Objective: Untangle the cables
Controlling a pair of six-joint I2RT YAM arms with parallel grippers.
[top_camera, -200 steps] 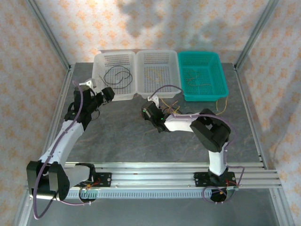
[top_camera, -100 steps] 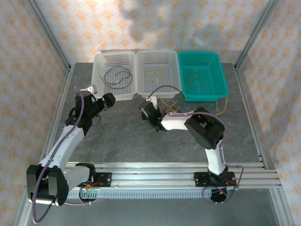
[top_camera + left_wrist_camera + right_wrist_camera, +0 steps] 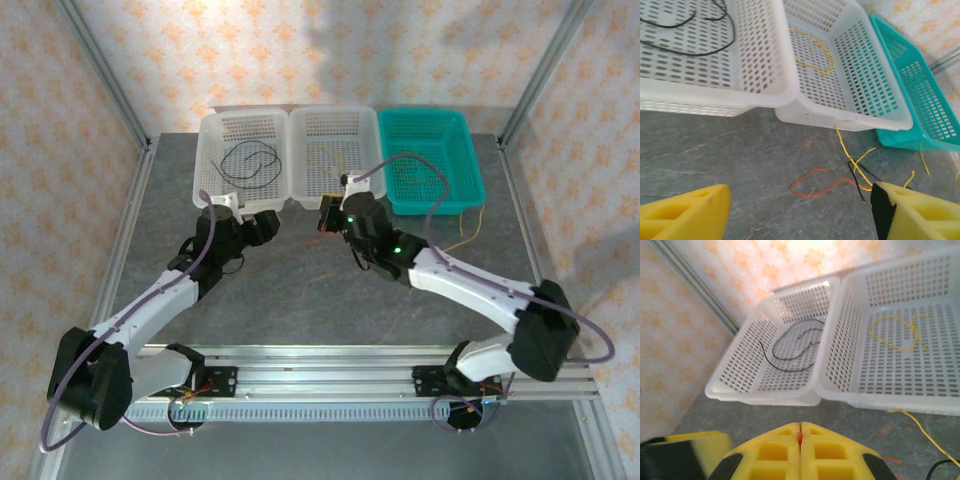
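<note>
My left hand [image 3: 800,202] hovers low over the surface [image 3: 715,160], jaws spread wide, nothing between them. Just ahead, an orange cable [image 3: 815,187] lies loose near the front wall of the middle white basket [image 3: 840,117], and a yellow cable [image 3: 849,159] and a black cable [image 3: 865,171] cross beside it. My right hand [image 3: 800,432] is pressed closed. There's an orange sliver at the seam, though I can't tell if it's pinched. A second black cable [image 3: 789,371] sits in the left white basket [image 3: 740,370], and a second yellow cable [image 3: 890,317] in the middle one.
</note>
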